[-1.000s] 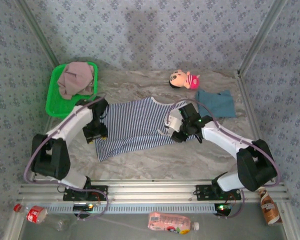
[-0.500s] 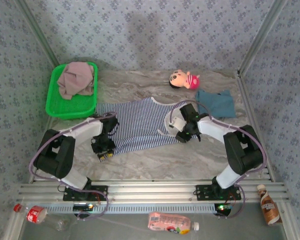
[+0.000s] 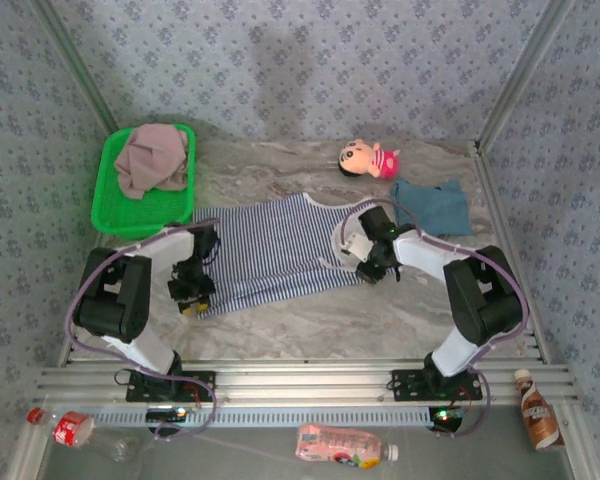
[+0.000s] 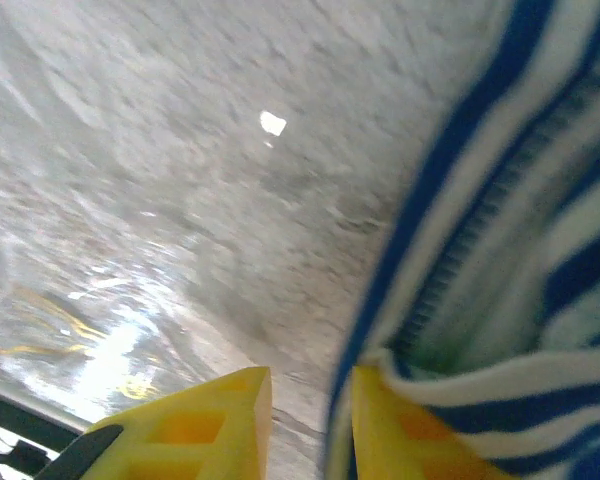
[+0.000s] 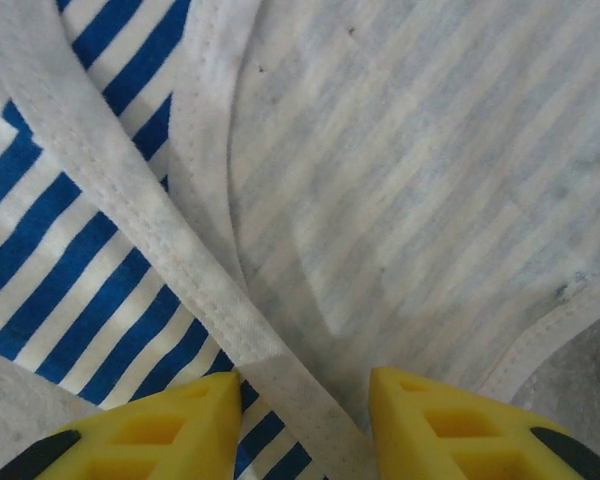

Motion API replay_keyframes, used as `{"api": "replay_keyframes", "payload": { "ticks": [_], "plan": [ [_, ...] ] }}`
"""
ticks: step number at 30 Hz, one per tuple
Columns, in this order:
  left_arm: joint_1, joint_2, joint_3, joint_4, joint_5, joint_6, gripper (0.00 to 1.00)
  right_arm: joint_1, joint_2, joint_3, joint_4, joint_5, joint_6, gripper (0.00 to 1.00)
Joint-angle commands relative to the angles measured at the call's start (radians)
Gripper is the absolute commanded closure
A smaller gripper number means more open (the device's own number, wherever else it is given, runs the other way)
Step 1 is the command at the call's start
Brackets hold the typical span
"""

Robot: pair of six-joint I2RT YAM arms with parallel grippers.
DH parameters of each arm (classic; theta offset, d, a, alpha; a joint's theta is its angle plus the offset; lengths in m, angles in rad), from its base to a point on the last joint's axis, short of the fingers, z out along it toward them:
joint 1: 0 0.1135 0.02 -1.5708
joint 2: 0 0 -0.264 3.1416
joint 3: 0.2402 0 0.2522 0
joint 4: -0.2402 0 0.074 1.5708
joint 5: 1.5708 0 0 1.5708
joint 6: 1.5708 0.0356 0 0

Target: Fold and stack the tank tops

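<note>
Striped tank top (image 3: pixel 270 250) lies spread flat mid-surface (image 3: pixel 380 320), hem toward the left edge, neckline and straps toward the right edge. Your left jaws sit at the hem corner nearest the left and near edges. In the left wrist view they stand narrow, bare surface (image 4: pixel 180 150) shows in the gap, and the striped tank top (image 4: pixel 500 250) edge runs down against the right-hand yellow finger (image 4: pixel 420 440) and lies over it. I can't tell if that edge is actually pinched. Your right jaws are down on the strap end of the top. In the right wrist view they're part open and straddle the white binding, with the striped tank top (image 5: pixel 400 180) flat between and under the yellow fingers (image 5: pixel 170 430), nothing clamped that I can see. Teal tank top (image 3: pixel 432 207) sits folded by the right edge, toward the far right corner, just apart from the striped one. Mauve tank top (image 3: pixel 152 158) is bunched in the green basket (image 3: pixel 100 205) at the far left corner. Doll (image 3: pixel 368 158) lies at the far edge, near the teal tank top but not touching it.
</note>
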Motion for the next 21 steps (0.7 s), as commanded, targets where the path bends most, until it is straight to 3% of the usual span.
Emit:
{"api": "replay_keyframes", "payload": {
  "ticks": [1, 7, 13, 21],
  "plan": [
    [0.017, -0.008, 0.038, -0.092, -0.087, 0.047, 0.71, 0.0, -0.046, -0.031, -0.111, 0.031, 0.023, 0.6],
    [-0.005, -0.079, 0.077, -0.162, 0.003, 0.025, 0.62, 0.064, -0.139, -0.093, -0.236, 0.039, 0.08, 0.61],
    [-0.145, -0.132, 0.142, -0.192, 0.083, -0.09, 0.58, 0.102, -0.272, -0.15, -0.303, 0.073, 0.123, 0.6],
    [-0.299, 0.067, 0.21, -0.034, 0.115, -0.139, 0.57, 0.112, -0.192, 0.001, -0.171, 0.039, 0.085, 0.59]
  ]
}}
